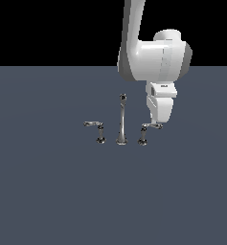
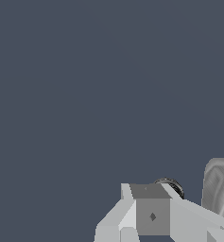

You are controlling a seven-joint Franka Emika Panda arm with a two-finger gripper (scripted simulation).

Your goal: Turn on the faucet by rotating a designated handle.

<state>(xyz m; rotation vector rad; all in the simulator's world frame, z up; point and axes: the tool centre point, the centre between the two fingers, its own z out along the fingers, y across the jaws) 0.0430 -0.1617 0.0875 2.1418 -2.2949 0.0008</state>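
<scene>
Exterior view: you see the claw (image 1: 157, 125) lowered at the outer end of the handle (image 1: 147, 127), whose arm points toward it; whether it is spread or pinching the lever cannot be told. A small dark mark on the wrist housing is too tiny to read. The faucet (image 1: 121, 119) spout stands just to the left of the handle. Only the wrist view shows a finger (image 2: 151, 215) close up, against grey floor (image 2: 85, 94) with some of the faucet's metal showing beside it.
</scene>
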